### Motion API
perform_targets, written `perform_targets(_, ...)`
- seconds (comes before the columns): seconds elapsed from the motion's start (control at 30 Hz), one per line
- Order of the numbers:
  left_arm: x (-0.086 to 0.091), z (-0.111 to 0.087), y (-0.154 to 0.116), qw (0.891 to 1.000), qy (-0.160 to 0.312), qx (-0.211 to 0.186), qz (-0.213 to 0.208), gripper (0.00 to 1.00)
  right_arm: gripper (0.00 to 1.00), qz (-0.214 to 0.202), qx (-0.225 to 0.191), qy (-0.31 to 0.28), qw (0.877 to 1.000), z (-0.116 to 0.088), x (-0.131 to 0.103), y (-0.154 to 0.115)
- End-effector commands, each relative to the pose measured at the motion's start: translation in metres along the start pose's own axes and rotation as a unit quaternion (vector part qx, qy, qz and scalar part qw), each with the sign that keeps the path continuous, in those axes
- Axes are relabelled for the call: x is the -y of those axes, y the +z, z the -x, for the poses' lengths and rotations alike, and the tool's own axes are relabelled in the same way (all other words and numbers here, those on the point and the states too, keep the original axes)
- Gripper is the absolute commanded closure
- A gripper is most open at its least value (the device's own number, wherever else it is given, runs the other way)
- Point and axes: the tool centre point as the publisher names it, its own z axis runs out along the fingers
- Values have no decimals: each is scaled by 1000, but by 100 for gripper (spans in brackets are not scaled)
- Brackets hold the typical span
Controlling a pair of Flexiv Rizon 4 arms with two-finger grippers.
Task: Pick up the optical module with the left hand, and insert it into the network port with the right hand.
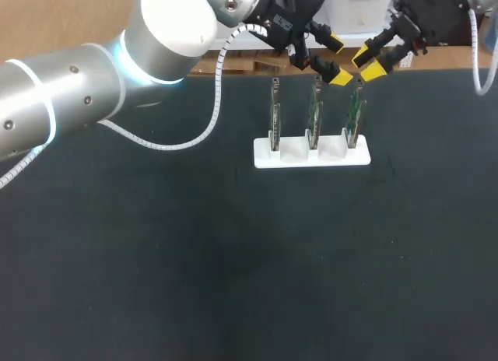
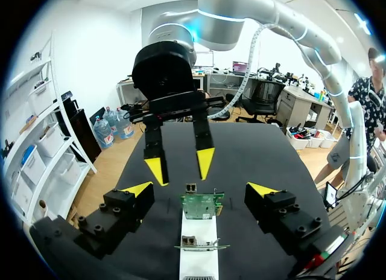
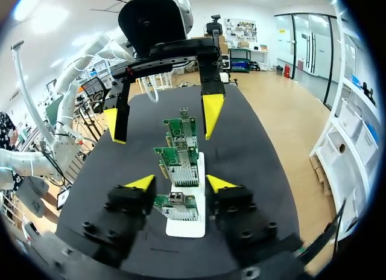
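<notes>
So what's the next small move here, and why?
Probably ease the two pincers apart. The left pincer and right pincer hang open and empty, tips close together over the cards in the holder. No loose module shows, and whether a port holds one I cannot tell.

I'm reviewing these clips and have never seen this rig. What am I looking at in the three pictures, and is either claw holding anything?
This is a two-armed robot at a black table. The head view looks down from above and behind. The other two come from cameras on each wrist, looking out along that arm's fingers, so each one also shows the other arm's claw facing it.

On the table stands a white holder with three green circuit cards upright in its slots. These cards carry the network ports.

The left gripper and the right gripper, both yellow-tipped, hang above the far side of the holder. Both are open and hold nothing. I can't make out an optical module in any view.
</notes>
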Motion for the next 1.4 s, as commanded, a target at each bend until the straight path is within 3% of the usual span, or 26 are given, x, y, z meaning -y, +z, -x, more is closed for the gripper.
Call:
perform_targets(0.03,-2,2,-1,1000,6,1,1,0,0,-1,1,0,1000,0,-1,0)
perform_targets(0.4,-2,24,-15,999,37,9,23,0,0,-31,20,-6,999,9,0,-24)
perform_targets(0.53,1,25,-19,999,39,7,27,0,0,-35,28,-6,999,13,0,-33)
perform_targets(0.8,13,19,-46,996,18,-3,83,0,0,-52,33,-11,998,17,1,-48)
perform_targets(1.03,24,20,-58,994,10,-14,108,0,0,-65,34,-17,997,20,2,-57)
perform_targets(1.4,26,19,-61,993,5,-14,115,0,0,-69,27,-18,997,21,1,-59)
